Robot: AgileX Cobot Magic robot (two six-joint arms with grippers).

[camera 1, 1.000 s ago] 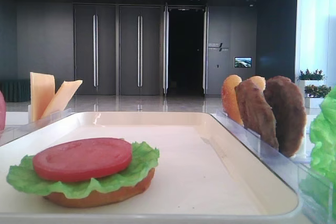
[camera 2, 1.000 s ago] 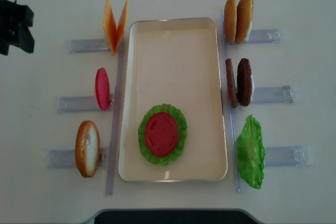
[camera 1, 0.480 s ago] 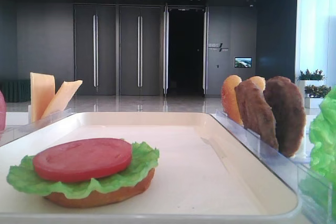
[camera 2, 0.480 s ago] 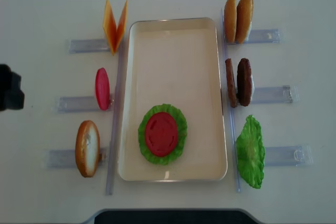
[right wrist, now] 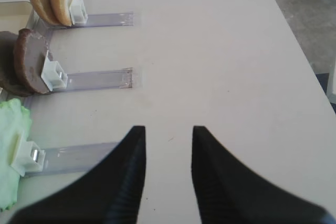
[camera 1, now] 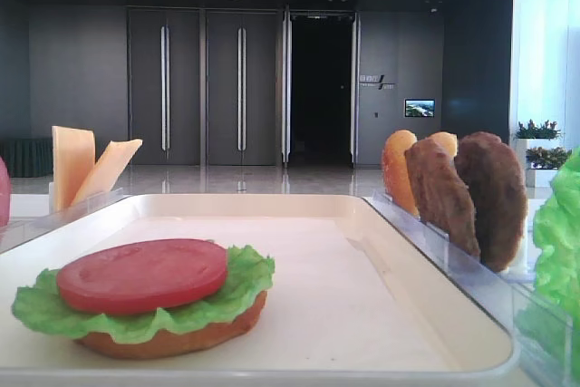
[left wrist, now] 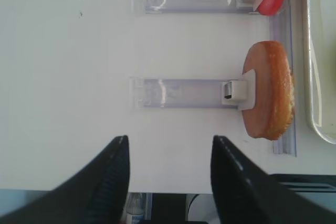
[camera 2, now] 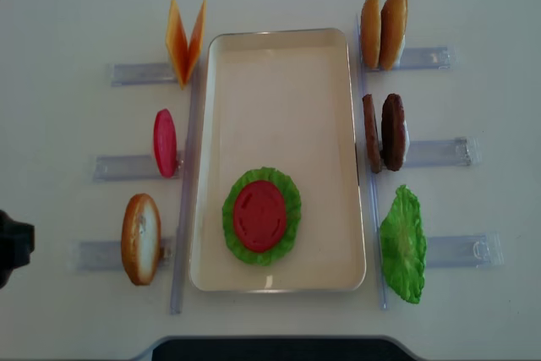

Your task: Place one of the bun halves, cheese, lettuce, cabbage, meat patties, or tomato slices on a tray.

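Note:
On the cream tray (camera 2: 279, 73) lies a stack: a tomato slice (camera 2: 259, 215) on lettuce (camera 2: 292, 200) on a bun half (camera 1: 172, 340). Racks hold cheese (camera 2: 185, 40), a tomato slice (camera 2: 164, 142) and a bun half (camera 2: 140, 238) on the left. On the right they hold two bun halves (camera 2: 384, 30), two meat patties (camera 2: 385, 132) and lettuce (camera 2: 403, 244). Cabbage is out of view. My left gripper (left wrist: 169, 142) is open and empty at the table's near left edge, left of the bun half (left wrist: 270, 90). My right gripper (right wrist: 168, 132) is open and empty over bare table, right of the racks.
Clear plastic racks (camera 2: 127, 166) flank the tray on both sides, with long clear strips (camera 2: 188, 209) along its edges. The table's front edge (left wrist: 157, 190) lies right at the left fingertips. A dark bar (camera 2: 270, 348) sits at the near middle.
My left gripper has travelled down the left edge of the overhead view, from level with the cheese to level with the left bun half. Nothing on the table has moved.

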